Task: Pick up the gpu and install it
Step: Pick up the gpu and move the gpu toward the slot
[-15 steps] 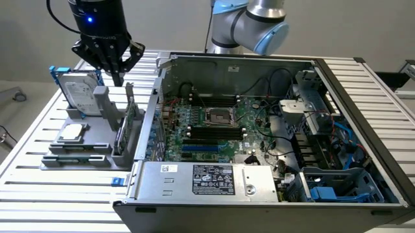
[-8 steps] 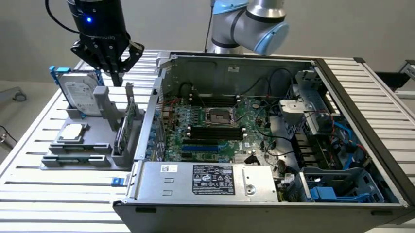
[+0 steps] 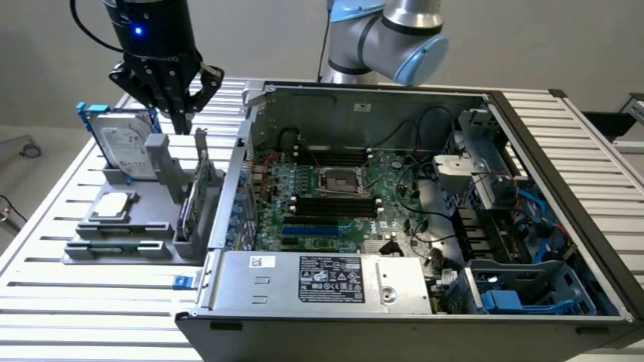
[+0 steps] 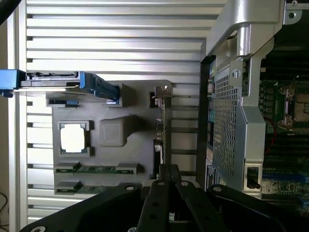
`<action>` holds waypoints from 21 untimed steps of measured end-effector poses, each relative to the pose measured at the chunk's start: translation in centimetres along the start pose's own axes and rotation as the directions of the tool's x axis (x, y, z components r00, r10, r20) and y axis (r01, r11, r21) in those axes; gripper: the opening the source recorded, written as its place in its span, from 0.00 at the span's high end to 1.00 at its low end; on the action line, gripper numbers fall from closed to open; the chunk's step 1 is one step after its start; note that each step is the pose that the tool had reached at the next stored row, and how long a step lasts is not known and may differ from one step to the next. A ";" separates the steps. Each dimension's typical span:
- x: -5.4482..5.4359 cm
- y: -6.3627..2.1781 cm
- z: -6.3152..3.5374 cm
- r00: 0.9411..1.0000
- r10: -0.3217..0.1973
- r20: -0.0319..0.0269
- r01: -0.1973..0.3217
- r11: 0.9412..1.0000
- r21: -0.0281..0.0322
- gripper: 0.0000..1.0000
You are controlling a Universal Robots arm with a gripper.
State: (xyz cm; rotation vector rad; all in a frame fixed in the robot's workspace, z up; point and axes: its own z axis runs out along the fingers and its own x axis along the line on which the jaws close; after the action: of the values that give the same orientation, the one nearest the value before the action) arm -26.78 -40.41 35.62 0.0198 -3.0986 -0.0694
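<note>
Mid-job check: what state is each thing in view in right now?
hand: shut, holding nothing, above the gpu's end.
gpu: upright on edge in the grey holder, not installed.
hard drive: upright in the holder, in its blue frame.
CPU: flat in its recess.
memory sticks: lying in their slots.
case: on its side, open, board exposed.

Work cell: slatted table (image 3: 90, 302) before a plain wall (image 3: 523, 45).
The table surface consists of parallel silver metal slats with dark gaps. The wall is bare, pale grey, evenly lit. Grey floor (image 3: 15, 177) with a caster wheel (image 3: 30, 150) lies at the exterior view's left.
</note>
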 end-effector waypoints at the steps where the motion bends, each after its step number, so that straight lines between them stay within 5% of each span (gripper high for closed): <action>1: 0.0 0.00 0.00 1.000 0.000 0.000 0.000 1.000 0.000 0.83; 7: 0.1 0.00 0.14 1.000 0.000 -0.001 0.000 1.000 0.000 0.58; 21: 0.3 -2.18 2.60 1.000 -0.014 -0.013 0.014 1.000 0.000 0.58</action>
State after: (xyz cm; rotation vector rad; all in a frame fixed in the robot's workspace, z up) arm -27.14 -42.48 32.94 0.0411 -3.0852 -0.0697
